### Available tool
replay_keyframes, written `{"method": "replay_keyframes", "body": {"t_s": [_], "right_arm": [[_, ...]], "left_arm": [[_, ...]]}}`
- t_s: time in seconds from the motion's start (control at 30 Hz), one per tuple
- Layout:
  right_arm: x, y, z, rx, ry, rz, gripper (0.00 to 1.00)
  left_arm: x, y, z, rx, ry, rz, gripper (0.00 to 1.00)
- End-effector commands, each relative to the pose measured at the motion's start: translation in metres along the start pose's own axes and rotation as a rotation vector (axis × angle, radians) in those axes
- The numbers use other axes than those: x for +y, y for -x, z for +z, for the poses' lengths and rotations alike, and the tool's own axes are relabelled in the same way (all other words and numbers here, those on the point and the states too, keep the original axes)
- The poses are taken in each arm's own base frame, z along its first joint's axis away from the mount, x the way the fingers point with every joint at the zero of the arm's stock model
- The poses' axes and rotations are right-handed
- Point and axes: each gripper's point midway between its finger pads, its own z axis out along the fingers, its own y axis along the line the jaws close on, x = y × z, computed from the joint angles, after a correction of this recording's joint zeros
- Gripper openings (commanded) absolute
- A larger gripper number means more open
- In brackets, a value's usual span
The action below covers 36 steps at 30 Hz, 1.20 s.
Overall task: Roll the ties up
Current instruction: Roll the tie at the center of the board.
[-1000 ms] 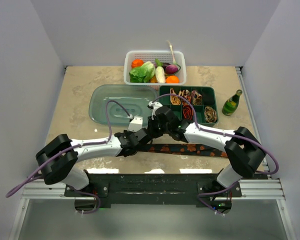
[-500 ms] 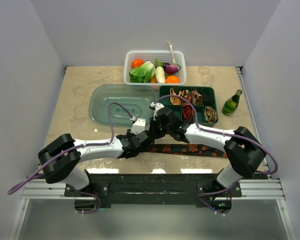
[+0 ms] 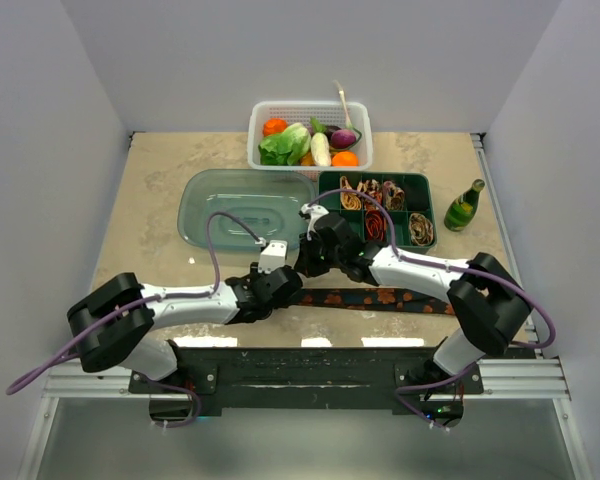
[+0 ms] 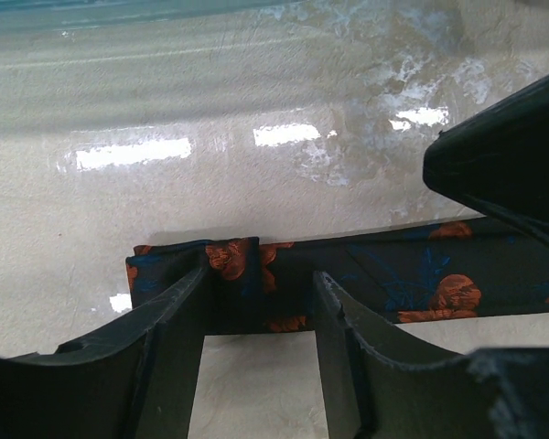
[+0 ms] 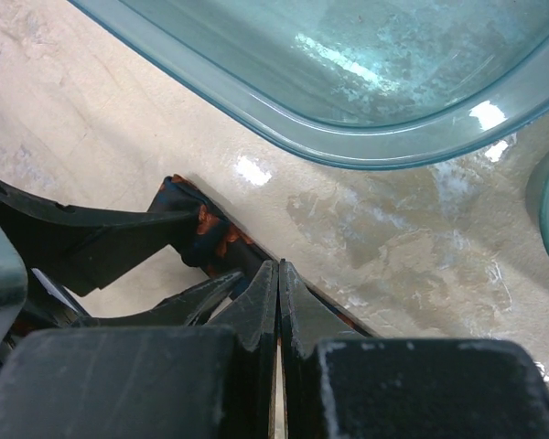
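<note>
A black tie (image 3: 380, 298) with orange-red motifs lies stretched along the near part of the table, its left end folded over. In the left wrist view my left gripper (image 4: 261, 283) is open, its fingertips astride that folded end (image 4: 229, 265) with bare table showing between the fingers. My right gripper (image 5: 277, 267) is shut, its closed tip hovering near the tie (image 5: 206, 240) just right of the fold, nothing between the jaws. From above, both grippers (image 3: 283, 285) (image 3: 310, 262) meet at the tie's left end. Several rolled ties (image 3: 392, 195) sit in a compartment tray.
The dark green compartment tray (image 3: 375, 176) stands at the back right, with a green bottle (image 3: 465, 205) to its right. A clear teal plastic tray (image 3: 245, 205) lies just beyond the grippers. A white basket (image 3: 310, 107) of vegetables is at the far edge.
My left gripper has gone from shut to open, letting go of the tie's folded end, and slid slightly toward the near edge. The right gripper stays shut in place.
</note>
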Motion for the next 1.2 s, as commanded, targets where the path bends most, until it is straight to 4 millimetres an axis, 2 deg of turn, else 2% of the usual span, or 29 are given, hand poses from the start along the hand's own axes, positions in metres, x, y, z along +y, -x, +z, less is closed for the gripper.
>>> {"method": "replay_keyframes", "body": {"t_s": [0.0, 0.2, 0.47, 0.6, 0.63, 0.7, 0.73, 0.8, 0.83, 1.03, 1.17], "right_arm": [[0.007, 0.003, 0.005, -0.006, 0.044, -0.016, 0.0], [0.01, 0.001, 0.007, 0.006, 0.072, -0.029, 0.0], [0.034, 0.006, 0.005, 0.009, 0.179, -0.029, 0.0], [0.043, 0.002, 0.007, 0.03, 0.214, -0.036, 0.0], [0.047, -0.001, 0.008, 0.043, 0.221, -0.041, 0.0], [0.051, -0.003, 0.01, 0.054, 0.228, -0.042, 0.0], [0.052, -0.007, 0.012, 0.062, 0.228, -0.044, 0.0], [0.051, -0.009, 0.014, 0.065, 0.221, -0.033, 0.0], [0.05, -0.011, 0.016, 0.07, 0.219, -0.031, 0.0], [0.045, -0.014, 0.016, 0.081, 0.201, -0.035, 0.0], [0.045, -0.016, 0.018, 0.086, 0.202, -0.036, 0.0]], "left_arm": [[-0.015, 0.003, -0.002, -0.013, -0.073, -0.059, 0.53], [-0.015, 0.016, -0.016, -0.053, -0.11, -0.111, 0.53], [-0.013, 0.024, -0.029, -0.071, -0.16, -0.158, 0.53], [-0.013, 0.03, -0.034, -0.087, -0.202, -0.193, 0.52], [-0.014, 0.025, -0.033, -0.071, -0.218, -0.191, 0.51], [-0.016, 0.028, -0.032, -0.079, -0.253, -0.219, 0.5], [-0.016, 0.019, -0.03, -0.055, -0.271, -0.218, 0.5], [-0.017, 0.023, -0.028, -0.064, -0.301, -0.249, 0.5], [-0.015, 0.016, -0.025, -0.048, -0.306, -0.25, 0.5], [-0.012, 0.006, -0.018, -0.033, -0.352, -0.282, 0.49], [-0.021, 0.006, -0.019, -0.034, -0.397, -0.278, 0.48]]}}
